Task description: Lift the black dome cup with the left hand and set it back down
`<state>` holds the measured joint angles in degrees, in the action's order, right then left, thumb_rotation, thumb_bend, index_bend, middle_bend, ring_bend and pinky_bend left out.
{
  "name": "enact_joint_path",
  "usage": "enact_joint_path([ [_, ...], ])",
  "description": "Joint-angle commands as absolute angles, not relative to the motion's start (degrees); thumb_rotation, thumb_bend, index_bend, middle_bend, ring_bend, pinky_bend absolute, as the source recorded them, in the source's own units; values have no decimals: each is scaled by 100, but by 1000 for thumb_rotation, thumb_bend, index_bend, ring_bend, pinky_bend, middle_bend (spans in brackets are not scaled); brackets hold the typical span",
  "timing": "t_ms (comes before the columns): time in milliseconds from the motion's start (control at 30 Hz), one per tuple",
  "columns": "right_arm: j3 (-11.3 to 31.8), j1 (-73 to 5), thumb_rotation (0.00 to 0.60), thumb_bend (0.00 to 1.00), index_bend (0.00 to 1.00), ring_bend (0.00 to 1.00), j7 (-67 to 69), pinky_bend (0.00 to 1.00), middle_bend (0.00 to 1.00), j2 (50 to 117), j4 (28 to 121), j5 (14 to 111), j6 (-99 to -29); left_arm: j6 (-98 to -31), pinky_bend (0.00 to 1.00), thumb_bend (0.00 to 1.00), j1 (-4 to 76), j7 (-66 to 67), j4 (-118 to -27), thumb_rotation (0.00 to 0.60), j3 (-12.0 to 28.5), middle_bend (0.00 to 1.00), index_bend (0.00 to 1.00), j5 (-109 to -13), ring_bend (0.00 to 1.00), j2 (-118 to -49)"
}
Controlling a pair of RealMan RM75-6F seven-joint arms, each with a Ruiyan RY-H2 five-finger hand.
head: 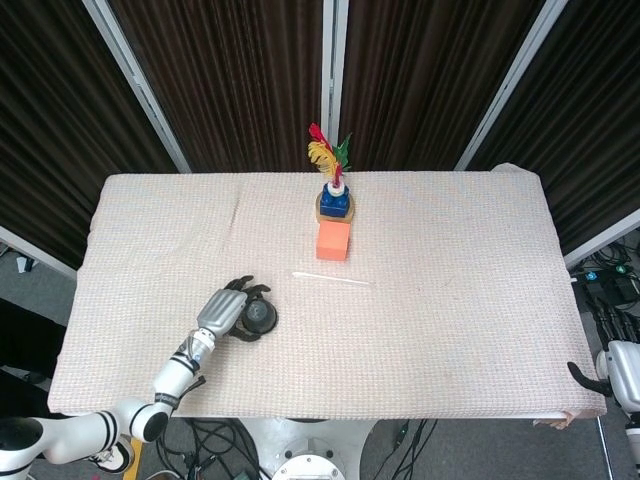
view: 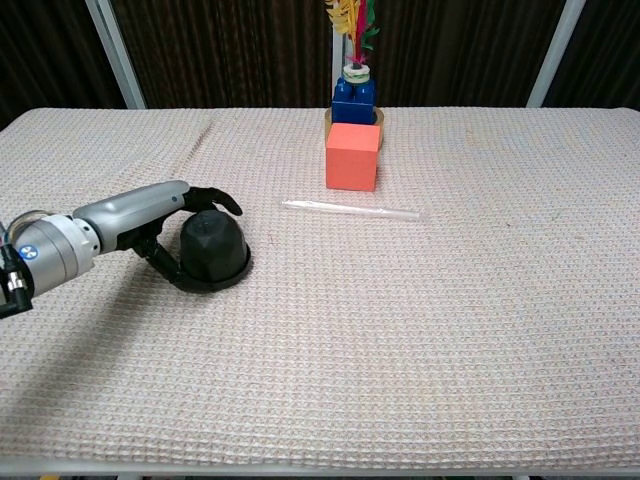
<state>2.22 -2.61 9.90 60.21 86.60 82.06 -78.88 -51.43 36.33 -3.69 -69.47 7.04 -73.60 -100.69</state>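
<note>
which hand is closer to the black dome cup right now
Left. The left hand is right at the black dome cup, fingers curled around its near-left side. The right hand sits far off, at the table's near right corner.
</note>
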Motion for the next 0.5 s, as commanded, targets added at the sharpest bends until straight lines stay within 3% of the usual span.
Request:
enact_joint_path([
  [33,220,-264,600,164,0,0,990,0,0,6023,8658,8212,-7885,-5178,139,189,3621,-390,-6948,600,710,377,237,-7372,92,-10071],
  [333,224,-266,600,163,0,0,996,0,0,6036,8636,8189,-7859,-5224,148,243,3601,-407,-7058,600,714,419,325,-7385,120,-9990],
  [500,226,-265,600,164,0,0,1017,0,0,6036,8627,8184,-7854,-5320,207,250,3599,-285,-7306,600,785,439,385,-7367,148,-9798],
])
